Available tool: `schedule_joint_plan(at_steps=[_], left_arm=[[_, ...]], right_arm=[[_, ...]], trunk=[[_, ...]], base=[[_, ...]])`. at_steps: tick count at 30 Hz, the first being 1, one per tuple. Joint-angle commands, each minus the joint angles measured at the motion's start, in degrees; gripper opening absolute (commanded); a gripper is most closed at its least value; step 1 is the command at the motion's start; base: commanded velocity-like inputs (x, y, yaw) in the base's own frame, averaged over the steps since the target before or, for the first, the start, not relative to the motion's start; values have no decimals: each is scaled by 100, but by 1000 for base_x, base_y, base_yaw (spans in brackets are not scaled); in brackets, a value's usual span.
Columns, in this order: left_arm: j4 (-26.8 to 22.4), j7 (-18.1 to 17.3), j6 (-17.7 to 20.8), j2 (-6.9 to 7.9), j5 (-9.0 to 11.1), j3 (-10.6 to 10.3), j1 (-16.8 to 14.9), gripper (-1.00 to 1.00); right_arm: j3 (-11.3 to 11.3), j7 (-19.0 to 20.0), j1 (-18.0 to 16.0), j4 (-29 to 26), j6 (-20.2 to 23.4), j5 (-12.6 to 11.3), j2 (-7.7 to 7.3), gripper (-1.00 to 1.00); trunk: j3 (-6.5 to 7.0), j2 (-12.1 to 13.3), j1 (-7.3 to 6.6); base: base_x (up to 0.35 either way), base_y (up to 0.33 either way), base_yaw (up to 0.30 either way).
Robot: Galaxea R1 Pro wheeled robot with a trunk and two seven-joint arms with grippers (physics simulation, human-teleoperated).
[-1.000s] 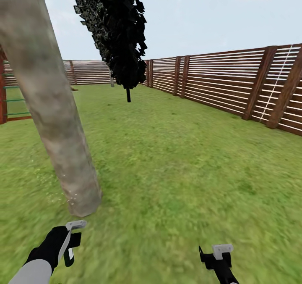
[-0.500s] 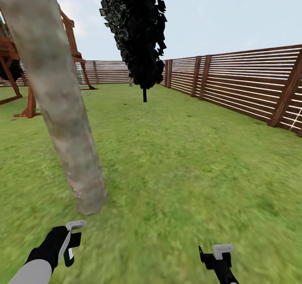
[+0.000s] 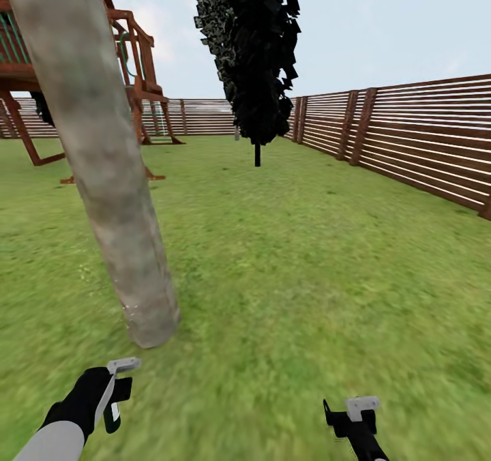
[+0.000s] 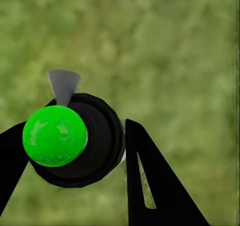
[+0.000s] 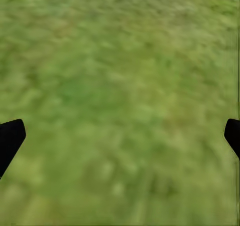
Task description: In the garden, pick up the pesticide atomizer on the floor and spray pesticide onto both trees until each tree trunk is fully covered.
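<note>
A thick, mottled grey-brown tree trunk (image 3: 109, 174) leans up from the grass at the left of the head view, its base just ahead of my left gripper (image 3: 112, 393). A few pale specks dot the bark low on the trunk. That gripper is shut on the pesticide atomizer (image 4: 75, 141), a black round body with a bright green ball and a grey nozzle tip; its pale head (image 3: 123, 364) points toward the trunk's foot. My right gripper (image 3: 351, 413) hangs open over bare grass, fingertips wide apart (image 5: 120, 136). The second tree is in view.
A dark, narrow cypress-like tree (image 3: 254, 58) stands mid-lawn. A reddish wooden play structure (image 3: 133, 79) rises behind the trunk at the left. The slatted fence (image 3: 423, 147) runs along the right and far side. Open lawn (image 3: 307, 256) spreads ahead and to the right.
The whole picture has slid to the right, so the camera has turned left; the play structure has come into view. Both grippers keep their place and state.
</note>
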Motion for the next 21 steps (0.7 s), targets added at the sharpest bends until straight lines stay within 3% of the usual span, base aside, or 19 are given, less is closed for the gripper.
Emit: schedule_joint_plan(at_steps=[1,13,21], left_arm=[[-10,-18,27,-4,-31,23,-4,-100],[-10,-18,27,-4,-31,26,-4,-100],[-22,-18,24,-19,1,23,-5,-100]], right_arm=[[0,-43,-3,4,-9,62,-1,100],[1,-50,-3,1,-9,66,6,100],[-1,-51,-3,-1,-9,66,1,100]], trunk=[[-5,-2,1],[-5,-2,1],[-5,-2,1]], base=[[162,-252,17],[161,-252,6],[166,-232,255]])
